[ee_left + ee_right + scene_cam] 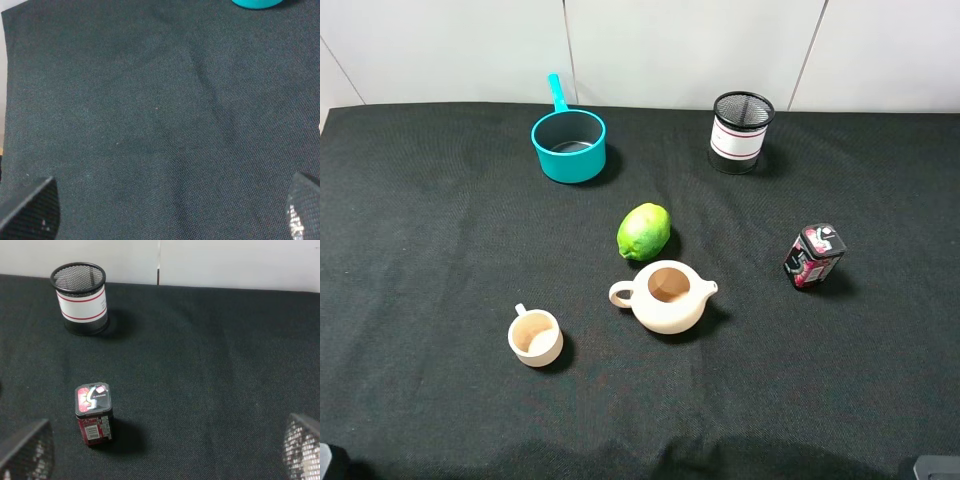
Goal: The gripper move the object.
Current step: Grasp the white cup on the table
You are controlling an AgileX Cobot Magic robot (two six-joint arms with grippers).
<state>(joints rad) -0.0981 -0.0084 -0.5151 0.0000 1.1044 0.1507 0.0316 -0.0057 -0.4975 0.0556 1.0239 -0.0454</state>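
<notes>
The small cream cup (pixel 535 337) with a tiny handle stands upright on the black cloth at the front left, left of the cream teapot (pixel 665 297). It does not clearly show in either wrist view. My left gripper (pixel 170 215) is open and empty over bare cloth, with its fingers (pixel 30 210) wide apart. My right gripper (pixel 165 450) is open and empty, high in front of the red can (pixel 93 414). In the high view only a corner of the left arm (pixel 330 462) and of the right arm (pixel 935 467) shows at the front edge, far from the cup.
A green lime (pixel 644 231) lies just behind the teapot. A teal saucepan (pixel 568 145) stands at the back left and a black mesh pen holder (pixel 740 131) at the back right. The red can (pixel 813 256) stands at the right. A white wall runs behind the table.
</notes>
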